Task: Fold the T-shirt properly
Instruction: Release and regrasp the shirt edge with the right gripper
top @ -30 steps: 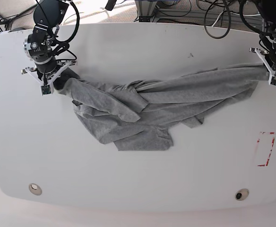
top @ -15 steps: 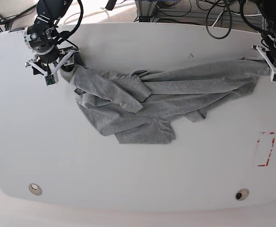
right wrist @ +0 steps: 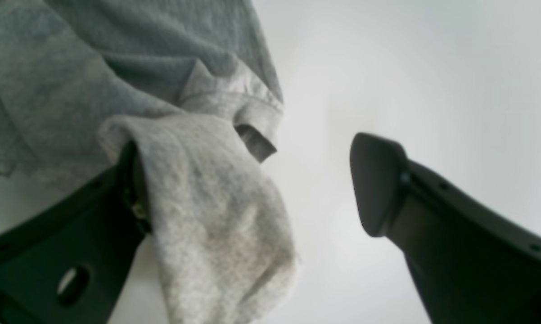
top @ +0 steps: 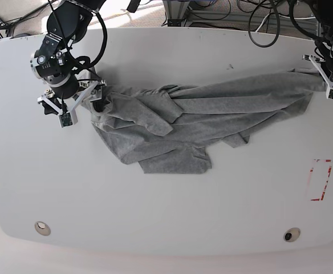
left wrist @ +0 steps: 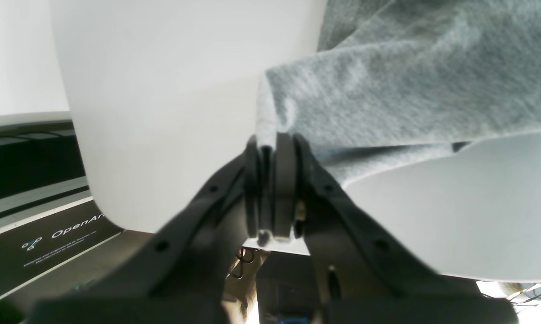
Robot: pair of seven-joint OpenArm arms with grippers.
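Since the earlier frames, the T-shirt (top: 178, 123) has moved slightly toward the back of the table: its 9 o'clock end has shifted and the right gripper (top: 82, 103) has gone from pinching that end to standing with its jaws spread.

Garment position: it lies bunched and twisted across the middle of the white table (top: 166, 211), stretched from 9 o'clock to 3 o'clock, with a crumpled fold hanging toward 6 o'clock. It is nowhere near flat.

Right gripper, wrist view: fingers wide apart, one finger (right wrist: 378, 184) bare, the other with a cuff of cloth (right wrist: 207, 202) draped over it. The cloth is not clamped, only resting on the finger.

Left gripper (top: 330, 85), at 2 o'clock in the base view: jaws pressed together, pinching a hem edge of the shirt (left wrist: 387, 94) just at the fingertips.

Risks noted:
- The draped cuff may snag on the right finger as that arm pulls away, dragging the 9 o'clock end and bunching it further.
- The left grip holds only a thin edge; any further pull toward 3 o'clock could slip it free.
- The left end sits near the table's edge; released there, cloth could slide off.
- The central twist, if not undone, will be folded in.
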